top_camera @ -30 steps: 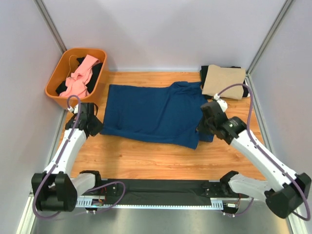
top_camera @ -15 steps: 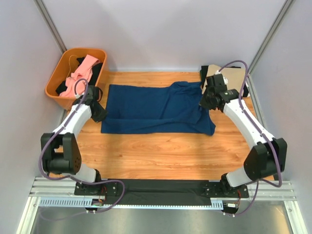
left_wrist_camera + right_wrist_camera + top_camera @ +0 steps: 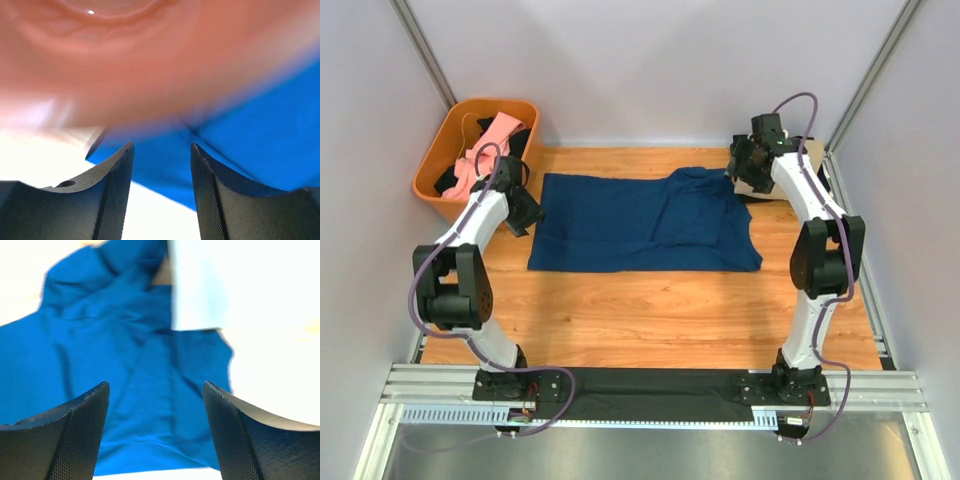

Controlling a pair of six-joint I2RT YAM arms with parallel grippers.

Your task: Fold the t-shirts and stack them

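Navy tee (image 3: 645, 222) lies long axis left-right between left end effector (image 3: 523, 212) and right end effector (image 3: 740, 160); both apparently open, empty.

Wooden table (image 3: 650, 310) carries navy t-shirt (image 3: 640, 220), tan t-shirt (image 3: 814, 153), orange basket (image 3: 440, 190).

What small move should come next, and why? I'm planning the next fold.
Probably bring both tools back down to the short ends of the navy shirt. It lies flat, folded to a long band, while the left tool and right tool hang open and empty beside its far corners, holding nothing.
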